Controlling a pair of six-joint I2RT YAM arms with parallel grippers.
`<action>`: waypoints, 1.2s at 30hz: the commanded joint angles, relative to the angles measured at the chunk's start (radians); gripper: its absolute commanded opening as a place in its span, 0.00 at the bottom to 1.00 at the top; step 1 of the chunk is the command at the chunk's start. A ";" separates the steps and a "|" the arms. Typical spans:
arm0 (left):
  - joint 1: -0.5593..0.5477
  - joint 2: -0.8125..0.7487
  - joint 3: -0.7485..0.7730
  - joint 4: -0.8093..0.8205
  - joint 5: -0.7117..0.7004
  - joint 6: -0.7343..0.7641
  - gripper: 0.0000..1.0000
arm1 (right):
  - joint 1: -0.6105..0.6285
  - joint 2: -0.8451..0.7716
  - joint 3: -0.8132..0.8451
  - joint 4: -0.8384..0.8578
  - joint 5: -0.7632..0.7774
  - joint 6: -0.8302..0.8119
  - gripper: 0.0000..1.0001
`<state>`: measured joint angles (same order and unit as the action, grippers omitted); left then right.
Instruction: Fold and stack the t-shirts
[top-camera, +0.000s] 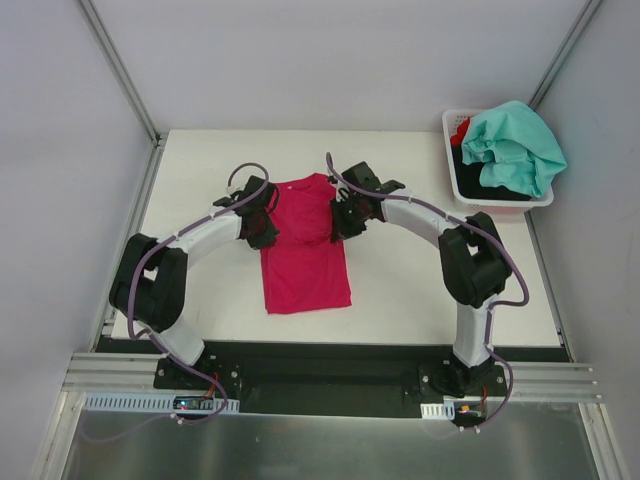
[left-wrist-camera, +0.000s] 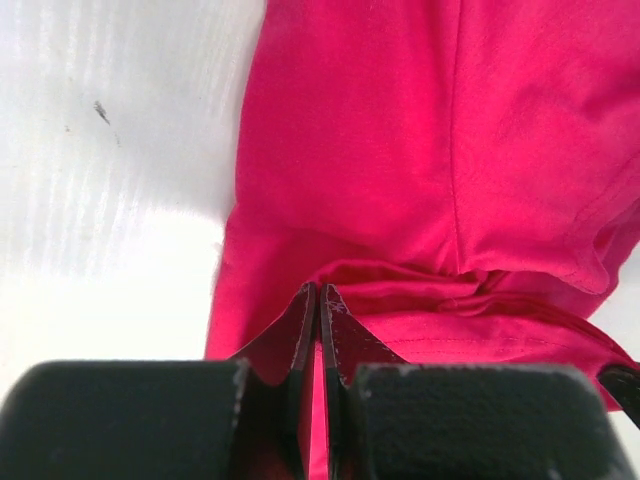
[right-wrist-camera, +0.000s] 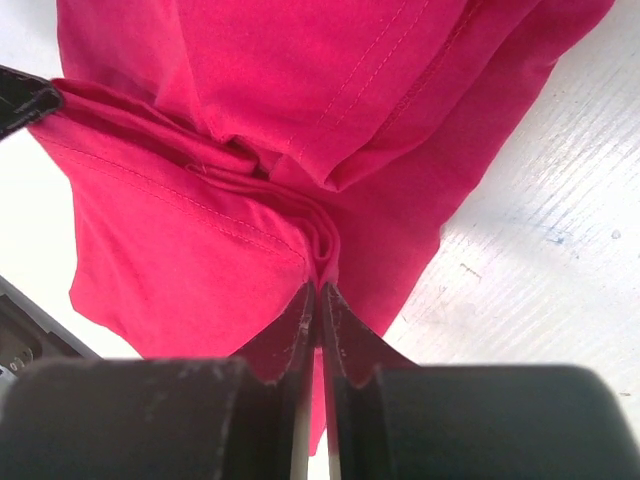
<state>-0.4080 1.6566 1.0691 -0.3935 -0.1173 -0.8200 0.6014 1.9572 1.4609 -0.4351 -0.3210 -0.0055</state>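
Left claw (left-wrist-camera: 317, 290): clenched on pink t-shirt (top-camera: 305, 262) edge
Right claw (right-wrist-camera: 318, 288): pinching the opposite edge
Fold: raise both evenly — cloth taut, laid flat on counter (top-camera: 420, 285)

Surface (top-camera: 390, 300): white and flat, spread out in front of me.
Shirt (top-camera: 305, 255): pink, on the middle of my surface; near half lies flat, far end is bunched.
Basket (top-camera: 452, 160): white, stands on the far right corner, well apart from the shirt.

magenta t-shirt (top-camera: 305, 260) mid-table, teal shirt (top-camera: 515, 145) atop basket (top-camera: 500, 204)
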 joint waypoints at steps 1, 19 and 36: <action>0.018 -0.084 -0.001 -0.038 -0.044 0.018 0.00 | 0.020 -0.021 0.050 -0.034 0.020 -0.019 0.08; 0.034 -0.061 0.014 -0.045 -0.050 0.025 0.00 | 0.041 0.014 0.111 -0.077 0.065 -0.045 0.08; 0.067 0.054 0.071 -0.041 -0.047 0.045 0.00 | -0.022 0.080 0.141 -0.077 0.045 -0.070 0.08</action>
<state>-0.3595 1.6951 1.1038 -0.4160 -0.1390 -0.7975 0.5888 2.0315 1.5551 -0.5018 -0.2737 -0.0532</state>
